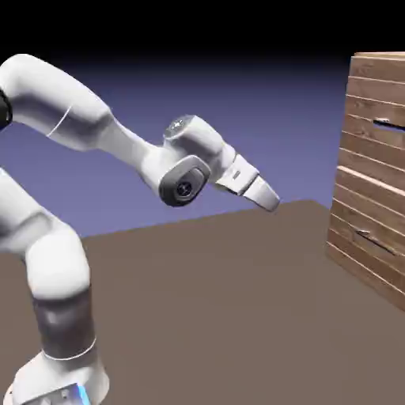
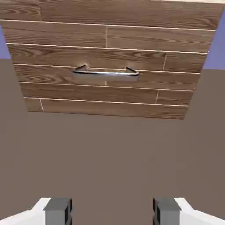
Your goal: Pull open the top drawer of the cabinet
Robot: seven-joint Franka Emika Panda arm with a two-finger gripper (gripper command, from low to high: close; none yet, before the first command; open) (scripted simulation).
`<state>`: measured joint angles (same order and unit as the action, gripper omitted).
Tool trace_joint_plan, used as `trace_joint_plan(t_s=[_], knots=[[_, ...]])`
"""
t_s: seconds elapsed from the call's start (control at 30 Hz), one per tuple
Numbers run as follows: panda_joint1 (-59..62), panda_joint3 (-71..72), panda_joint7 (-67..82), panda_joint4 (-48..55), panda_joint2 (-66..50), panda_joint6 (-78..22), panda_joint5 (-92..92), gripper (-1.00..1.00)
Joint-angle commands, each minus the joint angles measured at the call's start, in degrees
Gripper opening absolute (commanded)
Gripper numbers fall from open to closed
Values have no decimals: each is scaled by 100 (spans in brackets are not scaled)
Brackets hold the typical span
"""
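The cabinet (image 1: 372,182) of horizontal brown planks stands at the exterior view's right edge. Its top drawer (image 1: 378,134) is flush with the front, and the dark bar handle (image 1: 387,124) shows as a short streak. My gripper (image 1: 273,202) hangs over the table well to the left of the cabinet and below that handle's height, tilted down toward it. In the hand view my gripper (image 2: 112,212) is open with nothing between the fingertips (image 2: 58,211). The cabinet (image 2: 110,35) fills the upper part, and the top drawer's handle is out of that view.
The lower drawer's handle (image 1: 372,236) sits on the cabinet front. It is the dark metal bar (image 2: 105,72) seen in the hand view. The brown table (image 1: 237,300) stretches between my gripper and the cabinet's base (image 2: 110,112).
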<state>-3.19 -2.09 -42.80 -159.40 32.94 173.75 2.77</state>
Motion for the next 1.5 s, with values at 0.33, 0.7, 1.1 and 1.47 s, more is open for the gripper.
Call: trace_joint_plan(t_s=[0.33,0.7,1.1,1.47], knots=[[-2284,-1904,-316,1459,254,-237,2527,0],[-4569,-3807,-632,2918,508,-475,5054,0],[-7060,-5883,-977,4510,785,-734,7810,0],[-9344,-7786,-1293,5969,1040,-971,10337,0]])
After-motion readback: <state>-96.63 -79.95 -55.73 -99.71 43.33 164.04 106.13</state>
